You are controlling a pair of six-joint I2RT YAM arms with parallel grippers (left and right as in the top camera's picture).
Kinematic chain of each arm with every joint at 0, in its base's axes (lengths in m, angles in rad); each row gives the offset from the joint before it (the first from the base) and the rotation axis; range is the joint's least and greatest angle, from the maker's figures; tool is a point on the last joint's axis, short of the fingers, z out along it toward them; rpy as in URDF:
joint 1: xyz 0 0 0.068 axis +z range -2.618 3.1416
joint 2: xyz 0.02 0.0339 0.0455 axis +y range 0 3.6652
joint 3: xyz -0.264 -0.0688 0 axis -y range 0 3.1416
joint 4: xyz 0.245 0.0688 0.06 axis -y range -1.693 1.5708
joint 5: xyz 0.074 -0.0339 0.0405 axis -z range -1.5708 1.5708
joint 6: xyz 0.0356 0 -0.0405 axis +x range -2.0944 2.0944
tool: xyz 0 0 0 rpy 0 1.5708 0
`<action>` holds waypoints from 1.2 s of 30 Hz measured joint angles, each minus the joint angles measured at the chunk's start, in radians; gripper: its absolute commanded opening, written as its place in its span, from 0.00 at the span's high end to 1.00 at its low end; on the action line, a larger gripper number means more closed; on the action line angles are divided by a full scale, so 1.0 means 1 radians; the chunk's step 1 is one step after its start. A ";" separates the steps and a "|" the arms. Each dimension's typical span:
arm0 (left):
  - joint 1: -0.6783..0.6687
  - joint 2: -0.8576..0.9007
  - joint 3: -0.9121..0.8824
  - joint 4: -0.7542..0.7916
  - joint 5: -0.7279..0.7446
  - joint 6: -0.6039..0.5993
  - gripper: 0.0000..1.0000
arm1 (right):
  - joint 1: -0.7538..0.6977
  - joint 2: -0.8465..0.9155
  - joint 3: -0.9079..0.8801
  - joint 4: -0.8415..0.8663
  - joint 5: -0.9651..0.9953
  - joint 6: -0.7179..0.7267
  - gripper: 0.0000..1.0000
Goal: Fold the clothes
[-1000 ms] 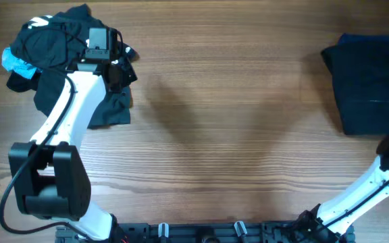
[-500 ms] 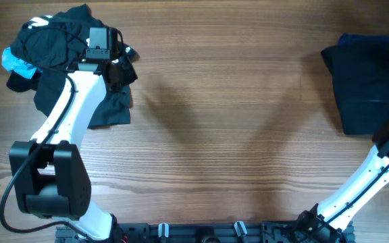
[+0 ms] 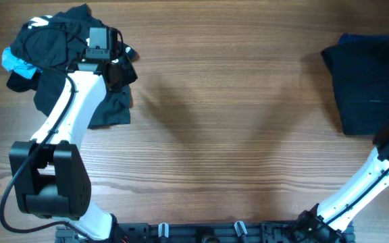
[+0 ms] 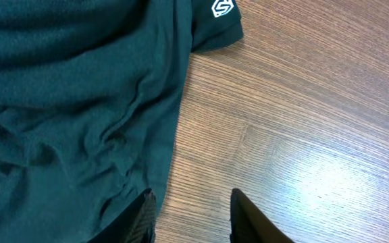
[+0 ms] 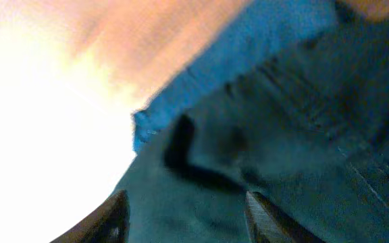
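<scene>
Though blurred, parted right gripper [image 5: 186,202] over folded dark clothes [image 3: 377,74] at right edge of table [image 3: 235,135]; parted left gripper [image 4: 193,199], empty, beside crumpled heap [image 3: 53,47] at table's far-left corner.

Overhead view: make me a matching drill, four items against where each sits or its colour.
Items:
1. pile
2. flat navy garment
3. light-blue piece
4. left arm

Places or colours:
A. right edge of the view
B. left edge of the pile
C. upper left of the view
D. white, reaching up from the bottom edge to the pile

Pairs: 1-C; 2-A; 3-B; 4-D
</scene>
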 measured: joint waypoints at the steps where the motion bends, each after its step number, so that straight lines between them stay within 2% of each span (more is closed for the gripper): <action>1: 0.000 0.000 0.000 0.000 0.000 0.000 0.62 | 0.000 -0.030 0.000 0.000 -0.002 -0.002 0.31; 4: 0.000 0.000 0.000 0.000 0.000 0.000 0.62 | 0.000 -0.124 0.001 -0.028 -0.012 -0.002 0.32; 5: 0.000 0.000 0.000 0.000 0.000 0.000 0.62 | 0.000 -0.142 0.003 -0.042 -0.015 -0.003 0.36; 6: 0.000 0.000 0.000 0.000 0.000 0.000 0.62 | 0.000 -0.136 0.003 -0.060 -0.014 -0.008 0.50; 10: 0.000 0.000 0.000 0.000 0.000 0.000 0.62 | 0.001 -0.105 0.002 -0.056 -0.004 -0.017 0.82; 12: 0.000 0.000 0.000 0.000 0.000 0.000 0.61 | 0.003 -0.067 0.002 -0.055 0.010 -0.013 0.95; 13: 0.000 0.000 0.000 0.000 0.000 0.000 0.62 | 0.003 -0.048 0.002 -0.050 0.017 -0.019 0.96; 22: 0.000 0.000 0.000 0.000 0.000 0.000 0.60 | 0.003 0.119 0.002 0.035 0.106 -0.020 0.96; 30: 0.000 0.000 0.000 0.000 0.000 0.000 0.55 | 0.003 0.142 0.002 0.074 0.118 -0.016 0.94; 32: 0.000 0.000 0.000 0.001 0.000 0.000 0.55 | 0.003 0.129 0.002 0.071 0.117 -0.010 0.86; 34: 0.000 0.000 0.000 0.005 0.000 0.000 0.54 | 0.003 0.090 0.002 0.071 0.111 -0.006 0.73; 35: 0.000 0.000 0.000 0.011 0.000 0.000 0.52 | 0.003 0.057 0.002 0.066 0.100 0.001 0.60; 36: 0.000 0.000 0.000 0.016 0.000 0.001 0.49 | 0.003 -0.004 0.006 0.065 0.082 -0.003 0.53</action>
